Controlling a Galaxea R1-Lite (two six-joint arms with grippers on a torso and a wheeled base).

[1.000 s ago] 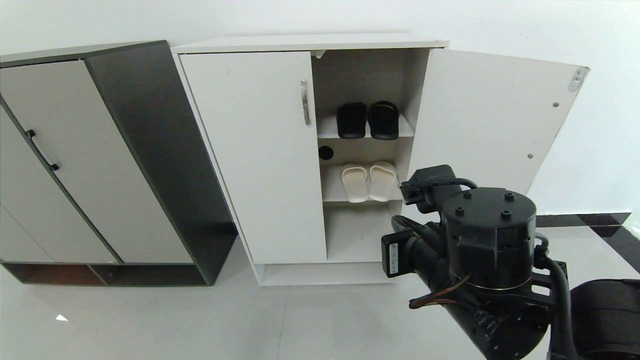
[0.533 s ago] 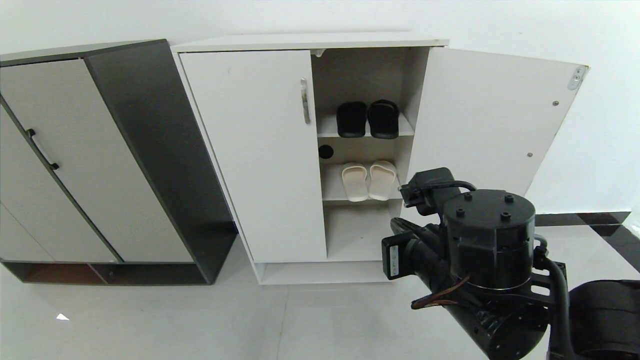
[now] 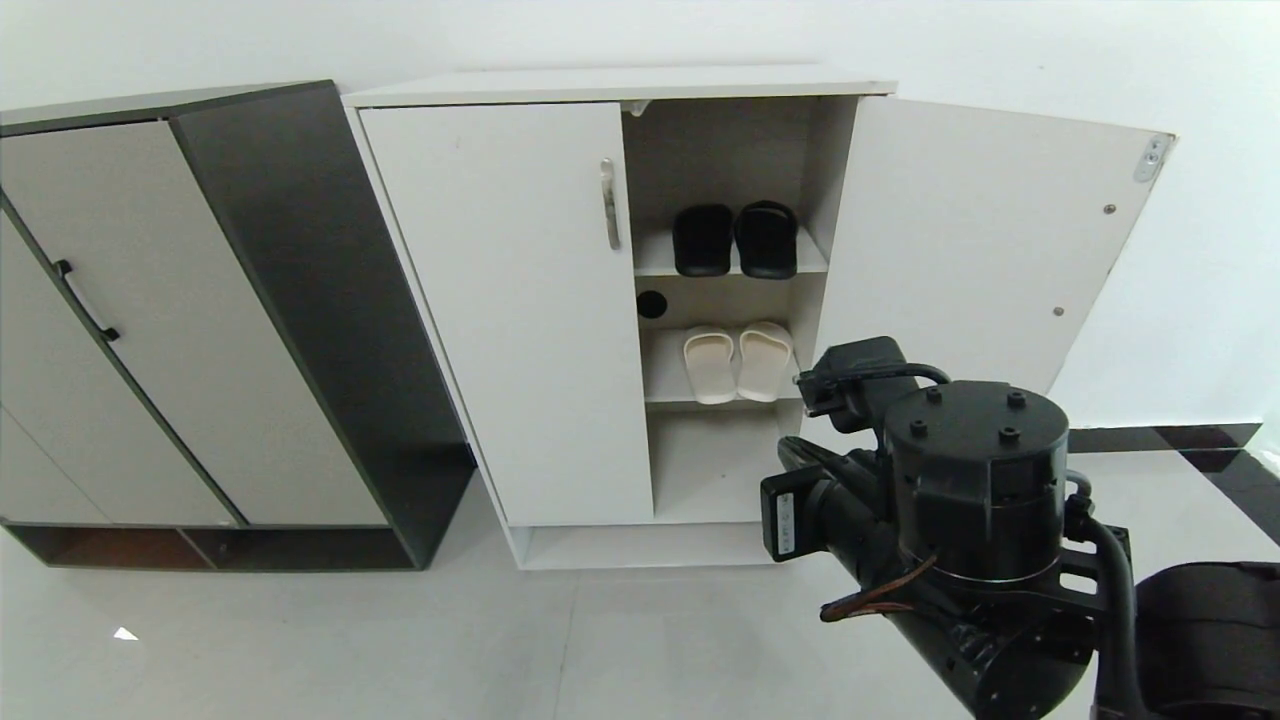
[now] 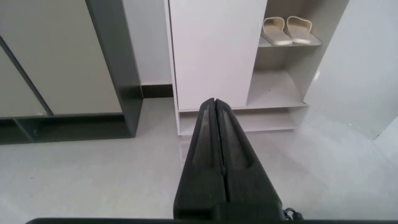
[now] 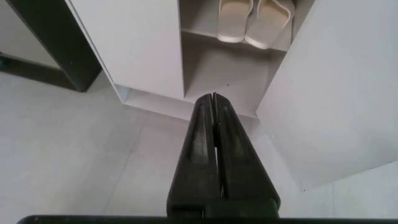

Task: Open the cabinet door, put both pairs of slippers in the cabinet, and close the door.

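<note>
Two pairs of slippers: the black rubber slippers [image 3: 735, 240] sit side by side on the upper shelf of the white two-door wooden cabinet [image 3: 610, 85]. The cream foam slippers [image 3: 738, 363] sit on the shelf below.
Doors: the white right-hand door panel [image 3: 970, 240] stands swung wide to the right. The white left-hand door [image 3: 510, 300], with its slim metal handle [image 3: 609, 203], is shut.
Step in hand: judging by how things lie, only closing the right-hand door is left.
Right gripper [image 5: 214, 99]: fingers pressed together and holding nothing, it hovers near the cabinet's lower opening, between the two doors. The black right arm [image 3: 960, 480] stands at the near right.
Left gripper [image 4: 214, 102]: clamped together and empty, low over the pale tiled floor [image 3: 300, 640], farther from the cabinet and facing the shut door.
Risk, swing path: the right arm sits in front of the open panel's inner face, so the closing door could strike it.
Risk, slipping: this side of the panel shows no handle, and closed fingers pushing a flat, smooth face or its free edge may slide off.
Risk, rebound: a hard shove could bounce the door back ajar.
Risk, heels: the cream pair lies near the shelf's front. I cannot tell whether it overhangs, but if it does, the door would stop short.
Neighbour: the dark grey cabinet [image 3: 200, 300] on the left stands well apart from the swing.
</note>
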